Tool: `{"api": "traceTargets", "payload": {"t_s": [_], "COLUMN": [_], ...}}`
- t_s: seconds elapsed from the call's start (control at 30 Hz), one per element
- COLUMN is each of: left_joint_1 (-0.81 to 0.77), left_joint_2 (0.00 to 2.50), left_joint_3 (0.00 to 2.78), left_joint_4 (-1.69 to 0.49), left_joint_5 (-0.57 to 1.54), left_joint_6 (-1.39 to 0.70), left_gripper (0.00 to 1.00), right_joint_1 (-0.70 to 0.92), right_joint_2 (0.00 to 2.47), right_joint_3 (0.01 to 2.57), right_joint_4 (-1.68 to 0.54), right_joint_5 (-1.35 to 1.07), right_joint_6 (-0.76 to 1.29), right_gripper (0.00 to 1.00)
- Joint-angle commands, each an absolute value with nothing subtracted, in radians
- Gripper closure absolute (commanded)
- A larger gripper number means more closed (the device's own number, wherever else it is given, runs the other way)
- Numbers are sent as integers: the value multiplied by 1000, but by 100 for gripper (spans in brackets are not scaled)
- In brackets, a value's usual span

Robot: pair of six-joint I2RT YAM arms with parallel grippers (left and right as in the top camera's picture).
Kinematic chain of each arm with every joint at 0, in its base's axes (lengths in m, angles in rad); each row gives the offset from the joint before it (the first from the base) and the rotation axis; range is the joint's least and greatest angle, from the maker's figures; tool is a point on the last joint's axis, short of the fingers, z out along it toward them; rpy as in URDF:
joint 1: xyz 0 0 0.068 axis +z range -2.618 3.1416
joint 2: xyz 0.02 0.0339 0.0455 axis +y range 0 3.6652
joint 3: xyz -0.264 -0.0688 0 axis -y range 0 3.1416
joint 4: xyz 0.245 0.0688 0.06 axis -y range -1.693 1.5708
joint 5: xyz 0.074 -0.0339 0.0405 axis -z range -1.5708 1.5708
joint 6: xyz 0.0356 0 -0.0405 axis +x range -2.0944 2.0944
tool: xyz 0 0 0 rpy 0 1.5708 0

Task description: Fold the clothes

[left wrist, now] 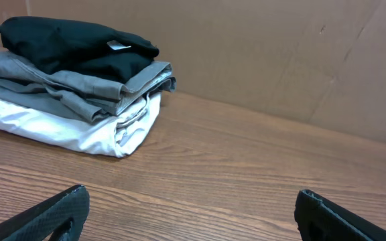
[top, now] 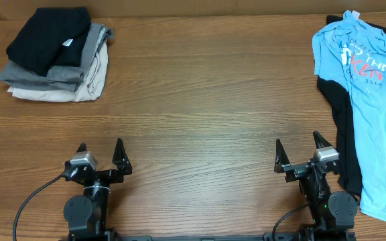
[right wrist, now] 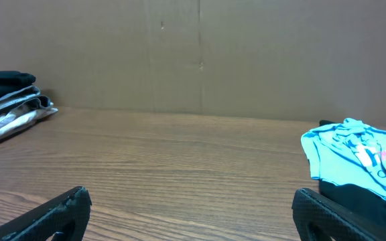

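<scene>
A light blue T-shirt with white and red-pink lettering lies loose along the table's right edge, on top of a loose black garment. Both also show at the right of the right wrist view, the T-shirt above the black garment. My right gripper is open and empty near the front edge, just left of the black garment. My left gripper is open and empty at the front left, far from the clothes.
A neat pile of black, grey and beige garments sits at the back left; it also shows in the left wrist view. A cardboard wall stands behind the wooden table.
</scene>
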State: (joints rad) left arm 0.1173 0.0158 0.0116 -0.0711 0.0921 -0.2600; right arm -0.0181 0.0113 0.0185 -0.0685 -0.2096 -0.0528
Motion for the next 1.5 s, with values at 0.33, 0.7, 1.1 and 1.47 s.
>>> {"api": "traceTargets", "payload": {"t_s": [0.33,0.7,1.1,1.47], "left_joint_1": [111,111,111,111], "left_joint_2": [8,8,8,8], "left_joint_3": [5,5,5,5], "left_joint_4": [-71,-71,-71,-73], "left_joint_5": [77,77,77,41], "left_joint_6": [-270,-270,-270,-270], "left_gripper": [0,0,0,0], "right_joint_1": [-17,-17,-17,-16], "right_joint_2": [6,6,6,6], "right_joint_3": [8,8,8,8], "right_joint_4": [-62,-62,-62,-54], "right_joint_5": [-202,-202,-202,-223], "right_joint_6": [-53,-53,-53,-53], "right_gripper": [0,0,0,0]}}
